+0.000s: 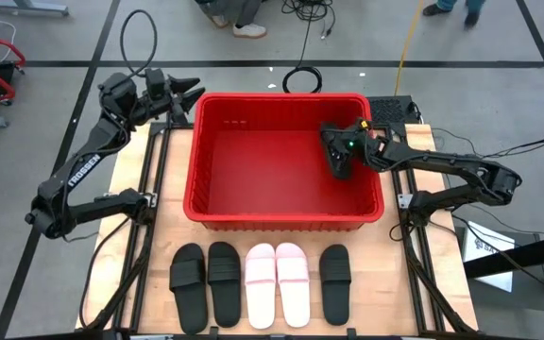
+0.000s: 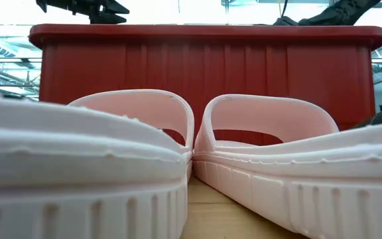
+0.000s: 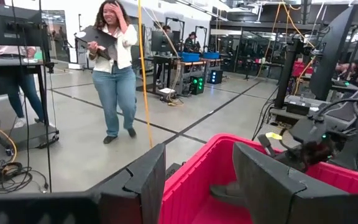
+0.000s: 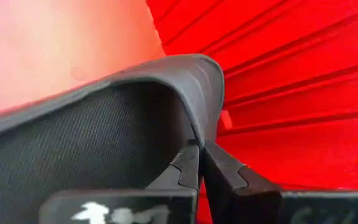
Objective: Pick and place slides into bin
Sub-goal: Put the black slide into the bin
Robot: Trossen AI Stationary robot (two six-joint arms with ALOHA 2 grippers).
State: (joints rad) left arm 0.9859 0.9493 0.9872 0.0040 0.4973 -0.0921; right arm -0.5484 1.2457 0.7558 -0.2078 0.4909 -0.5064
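The red bin (image 1: 281,98) stands mid-table. My right gripper (image 1: 346,149) reaches into the bin's right half from the right and is shut on a black slide (image 1: 336,162). This slide fills the right wrist view as a dark strap (image 4: 104,130) against the bin's ribbed wall (image 4: 291,74). My left gripper (image 1: 195,93) hovers open and holding nothing above the bin's far left corner, pointing level. Five slides lie sole-down in a row at the near edge: two black (image 1: 206,279), two pale pink (image 1: 277,283), one black (image 1: 334,279). My right gripper pinches the black slide's strap at its edge (image 4: 194,134) between its two fingers (image 4: 229,177). The fingers slant down into the bin from the table's right side. The slide hangs below them inside the bin (image 3: 229,190). I cannot tell whether its lower end touches the floor.
The two pink slides (image 2: 197,153) fill the low view in front of the bin's near wall (image 2: 204,66). A person (image 3: 114,68) walks on the floor beyond the table's far side. Cables and other workstations stand around the table.
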